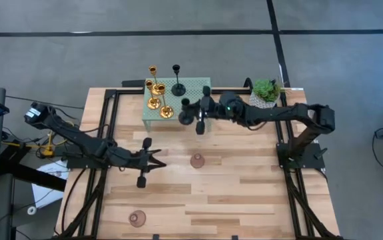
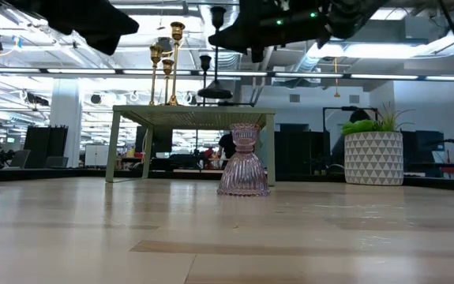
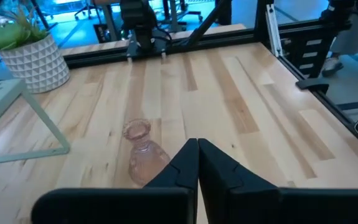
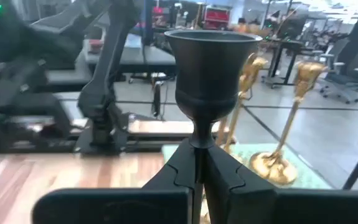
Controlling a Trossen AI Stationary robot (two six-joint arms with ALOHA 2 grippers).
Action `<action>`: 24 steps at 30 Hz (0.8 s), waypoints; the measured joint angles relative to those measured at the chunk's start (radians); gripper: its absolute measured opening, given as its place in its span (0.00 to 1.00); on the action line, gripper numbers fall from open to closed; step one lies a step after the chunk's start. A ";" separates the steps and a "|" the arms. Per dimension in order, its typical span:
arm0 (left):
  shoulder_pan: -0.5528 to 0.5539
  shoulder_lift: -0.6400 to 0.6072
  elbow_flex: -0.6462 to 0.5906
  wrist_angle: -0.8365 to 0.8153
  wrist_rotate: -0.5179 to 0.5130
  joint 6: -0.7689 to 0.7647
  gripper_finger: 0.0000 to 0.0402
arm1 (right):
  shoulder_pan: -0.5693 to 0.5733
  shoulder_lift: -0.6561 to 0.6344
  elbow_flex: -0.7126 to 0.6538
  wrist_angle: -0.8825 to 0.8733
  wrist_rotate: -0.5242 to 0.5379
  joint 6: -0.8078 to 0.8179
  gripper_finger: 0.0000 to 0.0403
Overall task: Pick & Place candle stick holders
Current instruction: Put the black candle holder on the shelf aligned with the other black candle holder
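Note:
A matte black candle stick holder point(image 4: 211, 59) stands upright in my shut right gripper point(image 4: 198, 155), which hovers at the near edge of a small green stand point(image 1: 201, 85). On the stand are gold holders point(image 1: 155, 90) and another black one point(image 1: 177, 83), resting on their round bases. A pinkish glass holder point(image 1: 197, 161) stands mid-table, and another point(image 1: 136, 217) sits near the front left. My left gripper point(image 1: 159, 159) is shut on nothing, left of the middle glass holder point(image 3: 142, 149). My right gripper pinches the black holder's slim stem point(image 4: 198, 135), just under its cup, between the two fingers. The fingers come in level from the table's right and lie across the stem. The holder is upright with its cup above the fingers; its base is hidden below them.
A potted green plant point(image 1: 266, 91) in a white patterned pot stands at the far right beside the stand. Black frame rails point(image 1: 104, 127) run along the table's left and right sides. Bare wooden tabletop point(image 1: 244, 193) lies toward the near edge.

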 joint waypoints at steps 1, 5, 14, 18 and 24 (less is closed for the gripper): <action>-0.009 -0.001 0.000 0.002 -0.012 0.000 0.02 | -0.013 0.013 0.021 0.000 -0.015 0.001 0.00; -0.024 0.000 0.000 -0.009 -0.046 0.004 0.01 | -0.056 0.072 0.113 -0.030 -0.067 0.002 0.00; -0.030 -0.004 0.000 -0.021 -0.046 0.004 0.01 | -0.131 0.188 0.254 -0.131 -0.076 0.030 0.00; -0.029 -0.005 0.000 -0.022 -0.046 0.004 0.02 | -0.154 0.222 0.276 -0.120 -0.083 0.063 0.00; -0.029 -0.005 0.000 -0.022 -0.046 0.003 0.01 | -0.174 0.245 0.278 -0.097 -0.096 0.069 0.00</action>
